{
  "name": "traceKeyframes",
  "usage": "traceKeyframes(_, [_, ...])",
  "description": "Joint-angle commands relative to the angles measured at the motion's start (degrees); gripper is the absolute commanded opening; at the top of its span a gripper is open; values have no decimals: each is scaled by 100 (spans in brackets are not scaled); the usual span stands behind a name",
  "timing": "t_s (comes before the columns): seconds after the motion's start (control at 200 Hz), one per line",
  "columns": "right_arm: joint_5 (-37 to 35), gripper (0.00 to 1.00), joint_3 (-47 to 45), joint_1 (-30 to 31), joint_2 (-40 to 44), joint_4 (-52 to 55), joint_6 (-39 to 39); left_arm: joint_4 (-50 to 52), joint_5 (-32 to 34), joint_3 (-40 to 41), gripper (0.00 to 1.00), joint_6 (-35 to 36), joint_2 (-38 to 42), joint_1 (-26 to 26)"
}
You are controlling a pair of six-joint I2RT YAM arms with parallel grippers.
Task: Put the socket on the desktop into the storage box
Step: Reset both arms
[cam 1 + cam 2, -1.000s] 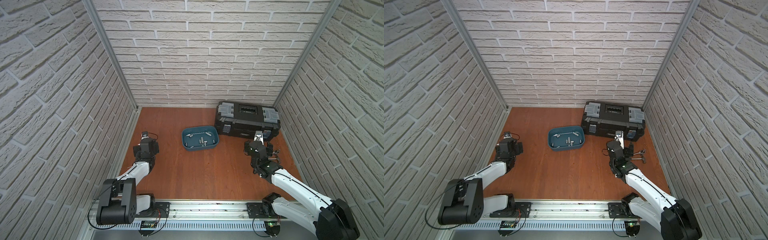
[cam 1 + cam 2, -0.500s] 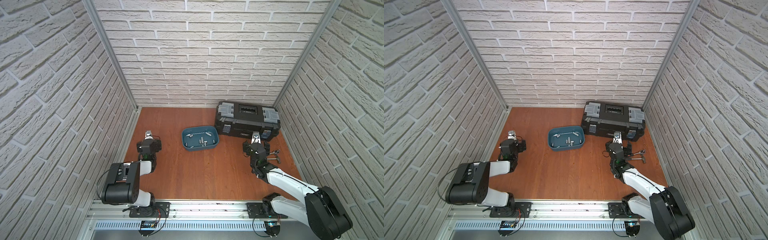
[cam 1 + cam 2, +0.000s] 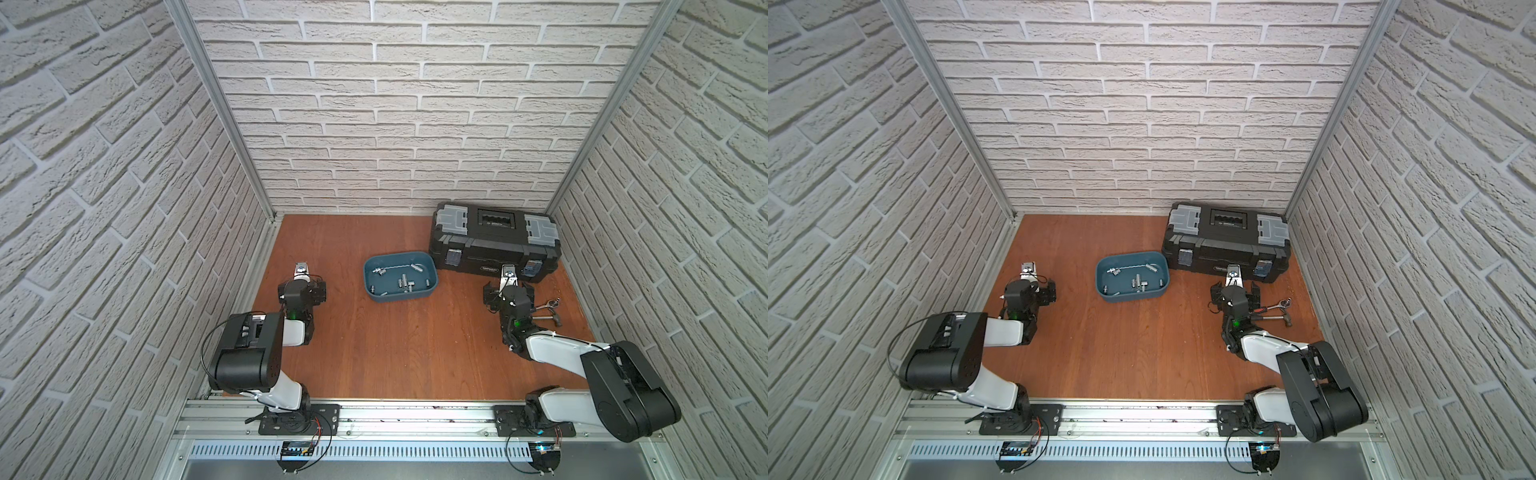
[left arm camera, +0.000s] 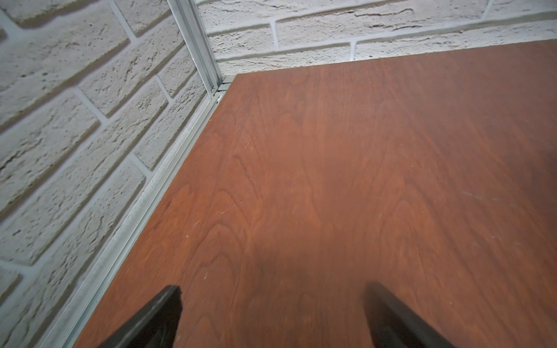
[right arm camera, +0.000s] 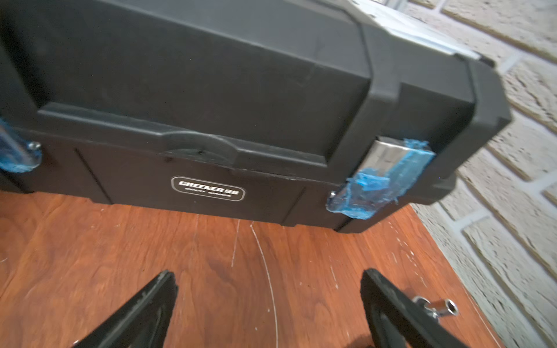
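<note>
Left arm [image 3: 249,353] and right arm [image 3: 623,386] are showing white shells between bulky black joint housings, a green light [image 3: 517,322] glowing at each wrist. Left gripper [image 4: 271,287] and right gripper [image 5: 268,273] are presenting black wedge-shaped fingers [image 4: 156,319].

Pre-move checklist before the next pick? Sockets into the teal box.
1. Left pincer open, empty: ok.
2. Right pincer open, empty: ok.
3. Storage box upright, uncovered, sockets inside: ok.
4. Loose socket on the desktop: cannot tell; chrome socket-like piece beside right pincer may belong to the ratchet wrench.
5. Hammer clear of the storage box: ok.
</note>
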State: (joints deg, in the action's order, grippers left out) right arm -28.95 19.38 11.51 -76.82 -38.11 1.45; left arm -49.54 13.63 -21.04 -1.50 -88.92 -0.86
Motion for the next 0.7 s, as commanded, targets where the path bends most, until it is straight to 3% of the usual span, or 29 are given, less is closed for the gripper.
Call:
traceKeyframes(0.0, [523, 99, -52, -263, 37, -806, 139, -344, -62, 8, 98, 50, -15, -40])
traceKeyframes(0.14, [1015, 99, -161, -667, -240, -1231, -57, -330, -60, 3, 98, 49, -11, -45])
traceKeyframes(0.34, [1265, 99, -139, -694, -1053, -1966, 59, -331, -62, 3, 98, 45, -6, -45])
traceKeyframes(0.41, [1327, 99, 26, -702, -964, -1494, 51, -336, -62, 3, 98, 50, -7, -46])
traceKeyframes(0.695, [1665, 99, 188, -825, -1010, -1259, 40, -282, -136, -23, 98, 29, -2, -70])
